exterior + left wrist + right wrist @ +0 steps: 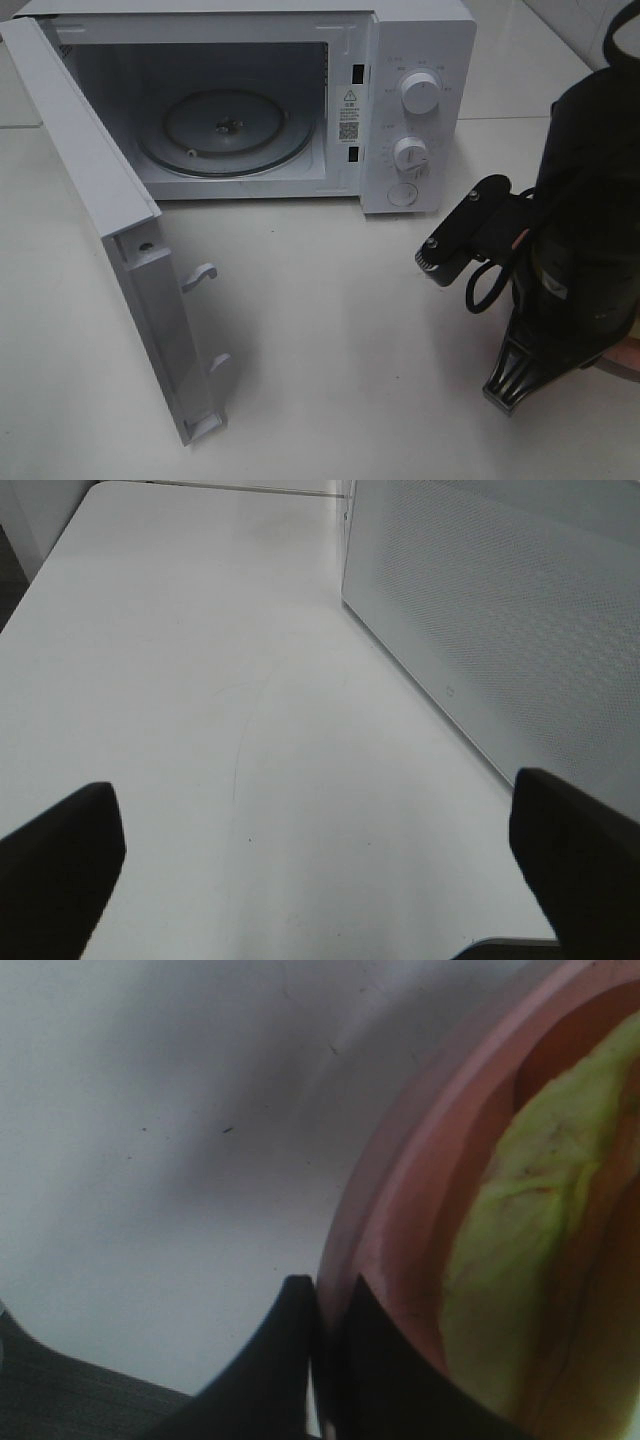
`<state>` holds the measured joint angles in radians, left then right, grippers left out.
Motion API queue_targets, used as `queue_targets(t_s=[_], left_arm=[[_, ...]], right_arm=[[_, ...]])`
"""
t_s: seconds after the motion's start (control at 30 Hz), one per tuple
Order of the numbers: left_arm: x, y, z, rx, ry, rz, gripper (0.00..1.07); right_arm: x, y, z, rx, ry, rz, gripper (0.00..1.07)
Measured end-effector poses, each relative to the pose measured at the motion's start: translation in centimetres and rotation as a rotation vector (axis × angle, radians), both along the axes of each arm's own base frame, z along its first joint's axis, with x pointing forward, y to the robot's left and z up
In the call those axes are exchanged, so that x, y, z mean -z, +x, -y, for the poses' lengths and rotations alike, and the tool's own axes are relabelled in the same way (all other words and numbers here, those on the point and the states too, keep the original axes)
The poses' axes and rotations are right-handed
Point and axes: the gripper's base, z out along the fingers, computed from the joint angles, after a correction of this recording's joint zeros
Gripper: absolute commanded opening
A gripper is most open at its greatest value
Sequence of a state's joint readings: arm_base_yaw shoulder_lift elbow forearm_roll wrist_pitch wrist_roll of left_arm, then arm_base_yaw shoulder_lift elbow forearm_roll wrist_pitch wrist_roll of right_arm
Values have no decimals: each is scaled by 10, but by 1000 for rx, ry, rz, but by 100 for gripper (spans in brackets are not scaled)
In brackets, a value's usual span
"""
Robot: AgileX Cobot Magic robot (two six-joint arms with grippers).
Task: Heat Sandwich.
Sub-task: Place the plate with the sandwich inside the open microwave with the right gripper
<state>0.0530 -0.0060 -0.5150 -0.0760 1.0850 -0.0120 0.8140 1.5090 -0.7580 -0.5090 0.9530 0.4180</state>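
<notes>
The white microwave stands at the back with its door swung wide open to the left and a glass turntable inside. In the right wrist view my right gripper is shut on the rim of the pink plate. The sandwich lies on the plate, and only its pale green-yellow filling shows. The black right arm hangs low at the right of the exterior view and hides its own fingertips. My left gripper is open and empty above the table, beside the microwave's open door.
The open door juts far forward over the left half of the white table. Two control knobs are on the microwave's right panel. A pinkish sliver shows at the right edge under the arm.
</notes>
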Motion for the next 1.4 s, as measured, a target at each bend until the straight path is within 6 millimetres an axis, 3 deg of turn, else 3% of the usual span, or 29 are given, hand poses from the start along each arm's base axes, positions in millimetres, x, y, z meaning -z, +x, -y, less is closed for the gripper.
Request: queue_targets(t_s=[0.67,1.4], left_arm=[[0,0,0,0,0,0,98],[0,0,0,0,0,0,98]], right_arm=[[0,-33,-33,-322,-54,-48,0],[2,-30,-46,-741,-60,-102,0]])
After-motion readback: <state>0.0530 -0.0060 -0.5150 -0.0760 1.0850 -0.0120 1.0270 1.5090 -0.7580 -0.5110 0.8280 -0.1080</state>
